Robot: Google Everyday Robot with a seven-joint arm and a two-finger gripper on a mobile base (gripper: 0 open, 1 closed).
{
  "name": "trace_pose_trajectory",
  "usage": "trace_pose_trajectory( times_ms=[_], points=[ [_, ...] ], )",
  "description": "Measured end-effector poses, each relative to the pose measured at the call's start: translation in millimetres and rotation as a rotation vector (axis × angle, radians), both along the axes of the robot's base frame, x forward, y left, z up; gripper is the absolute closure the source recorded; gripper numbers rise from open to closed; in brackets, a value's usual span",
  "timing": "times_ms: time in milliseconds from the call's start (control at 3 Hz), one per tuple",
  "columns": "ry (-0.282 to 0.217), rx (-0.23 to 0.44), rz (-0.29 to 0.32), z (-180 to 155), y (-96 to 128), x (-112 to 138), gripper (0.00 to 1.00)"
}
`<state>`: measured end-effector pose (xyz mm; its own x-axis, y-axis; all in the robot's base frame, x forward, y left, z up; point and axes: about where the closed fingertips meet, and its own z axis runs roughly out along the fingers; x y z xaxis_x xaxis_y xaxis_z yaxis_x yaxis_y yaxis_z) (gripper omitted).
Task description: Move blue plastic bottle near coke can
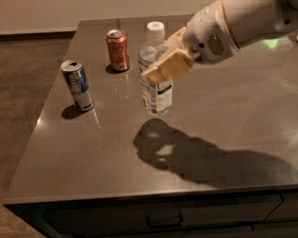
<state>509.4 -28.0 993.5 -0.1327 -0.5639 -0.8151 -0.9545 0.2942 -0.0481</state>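
Airborne blue plastic bottle [156, 96]
The gripper [160, 69] pinches it above the counter [229, 122]; the coke can [118, 50] stands near the far-left corner.

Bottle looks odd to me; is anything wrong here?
The bottle hangs off the table, clamped in the gripper, its shadow detached below. It's capped; coke can and blue can stand upright, nothing spilled.

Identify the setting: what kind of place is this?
Probably an office break area or kitchenette: a dark counter with a drawer below, and a coke can and slim blue can on top. The end effector grips the blue plastic bottle mid-counter.
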Motion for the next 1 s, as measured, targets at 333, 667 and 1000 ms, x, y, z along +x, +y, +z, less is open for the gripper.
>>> trace_pose_trajectory(
  times_ms=[333, 667, 1000],
  points=[
    [-0.043, 0.011, -0.058, 25, 2, 38, 1.00],
    [-0.060, 0.012, -0.101, 35, 13, 73, 1.00],
    [-0.051, -0.007, -0.113, 29, 33, 105, 1.00]
  ],
)
